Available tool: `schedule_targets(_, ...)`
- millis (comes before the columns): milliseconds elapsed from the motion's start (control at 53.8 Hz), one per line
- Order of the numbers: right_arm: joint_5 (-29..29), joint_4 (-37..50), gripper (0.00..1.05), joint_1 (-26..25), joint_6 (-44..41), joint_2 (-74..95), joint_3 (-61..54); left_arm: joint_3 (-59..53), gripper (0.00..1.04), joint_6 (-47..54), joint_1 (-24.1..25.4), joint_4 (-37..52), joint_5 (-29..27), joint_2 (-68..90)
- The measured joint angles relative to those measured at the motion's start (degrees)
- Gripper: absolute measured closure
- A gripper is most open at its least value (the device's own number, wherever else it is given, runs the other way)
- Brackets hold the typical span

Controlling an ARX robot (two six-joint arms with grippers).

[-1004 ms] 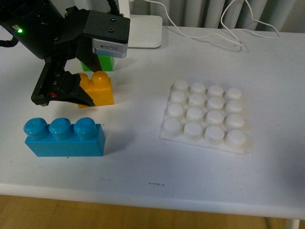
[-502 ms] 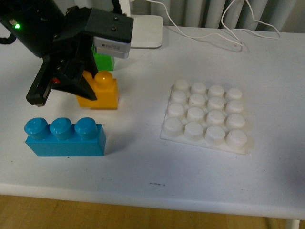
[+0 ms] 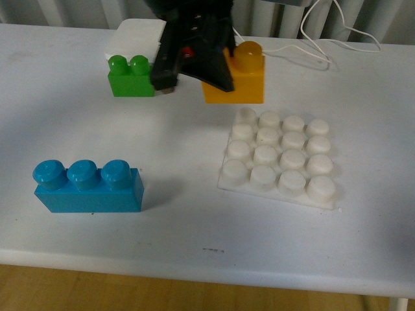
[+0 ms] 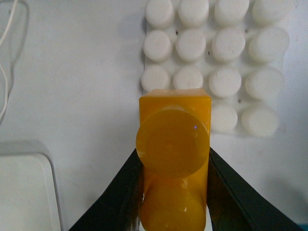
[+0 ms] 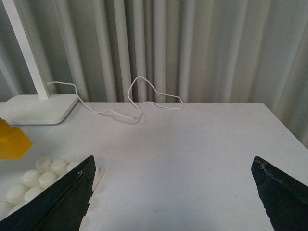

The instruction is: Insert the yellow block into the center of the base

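Note:
My left gripper [image 3: 206,72] is shut on the yellow block [image 3: 238,76] and holds it in the air, above the table just behind the far left edge of the base [image 3: 280,157]. In the left wrist view the yellow block [image 4: 174,144] sits between the two black fingers [image 4: 118,192], over the base [image 4: 211,62]. The base is a white square plate with a grid of round studs, flat on the table at centre right. My right gripper [image 5: 173,192] is open and empty above bare table; the yellow block's corner [image 5: 12,139] and the base [image 5: 33,180] show at that view's edge.
A green two-stud brick [image 3: 130,76] stands at the back left in front of a white lamp foot [image 3: 135,35]. A blue three-stud brick [image 3: 87,186] lies at the front left. A white cable [image 3: 324,35] runs along the back right.
My left gripper has lifted the yellow block off the table at the left and carried it right and back, to just behind the base. The green brick is now uncovered.

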Motion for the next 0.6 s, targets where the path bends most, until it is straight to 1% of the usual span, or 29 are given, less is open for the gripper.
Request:
schedule_targets(279, -0.02, 0.0, 0.09, 0.0, 0.0, 0.0, 0.0, 5.29, 0.73, -2.56, -5.14, 0.61, 1.22, 7.28)
schedule_targets(595, -0.02, 0.0, 0.09, 0.0, 0.0, 0.0, 0.0, 8.33, 0.73, -2.49, -5.92, 0.04, 1.18, 10.71)
